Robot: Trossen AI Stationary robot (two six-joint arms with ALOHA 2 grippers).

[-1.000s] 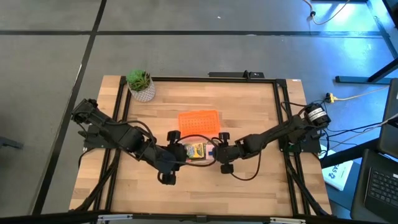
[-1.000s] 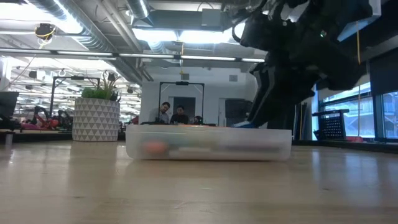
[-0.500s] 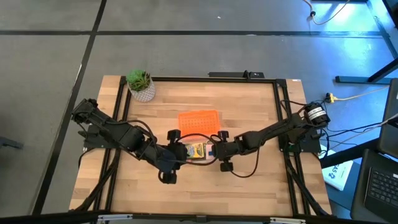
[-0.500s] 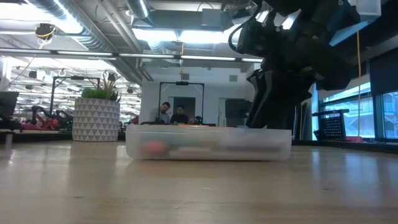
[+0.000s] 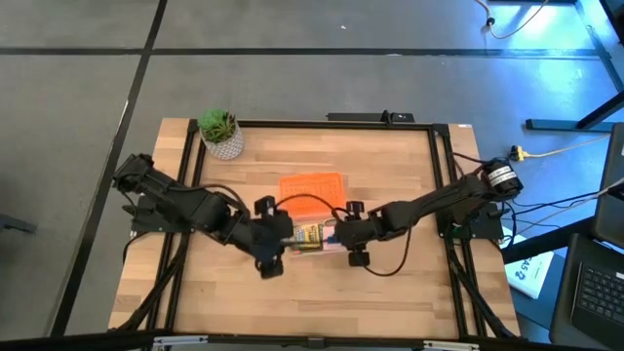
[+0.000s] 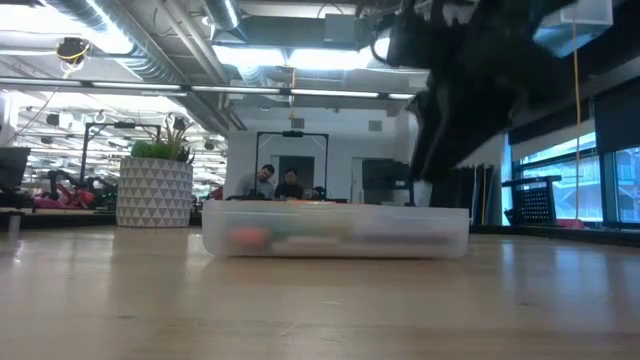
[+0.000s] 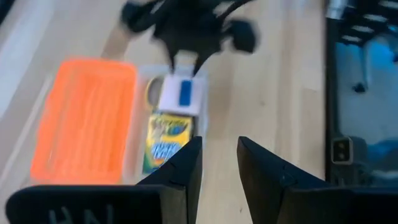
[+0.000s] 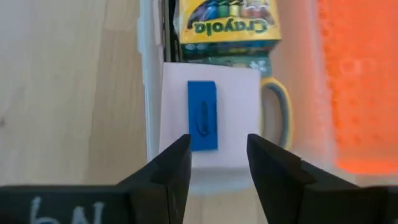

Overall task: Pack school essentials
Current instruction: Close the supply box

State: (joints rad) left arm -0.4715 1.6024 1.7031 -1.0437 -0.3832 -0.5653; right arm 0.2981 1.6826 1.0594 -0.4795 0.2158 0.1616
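While the potted plant (image 5: 221,134) stands at about eleven o'clock on the wooden table (image 5: 390,283), the work sits at the table's centre. From nine o'clock the left arm reaches in, and the left gripper (image 5: 276,241) hovers at the left end of the clear box (image 5: 308,250); in its wrist view the two dark fingers (image 7: 180,171) stand only a narrow gap apart with nothing between them. Just at twelve o'clock of the box lies the orange lid (image 5: 312,188), beside it and touching or nearly so. Inside the box the yellow-green crayon box (image 5: 308,235) lies flat, and toward three o'clock of it rests the pink square pad (image 8: 211,118) with the tiny blue block (image 8: 203,115) on top; a yellow scissors handle (image 8: 283,112) curves out from under the pad. From three o'clock the right gripper (image 5: 339,234) hangs over that end of the box, jaws parted and empty, the blue block lying just ahead of the gap between its fingers (image 8: 171,168), apart from them.
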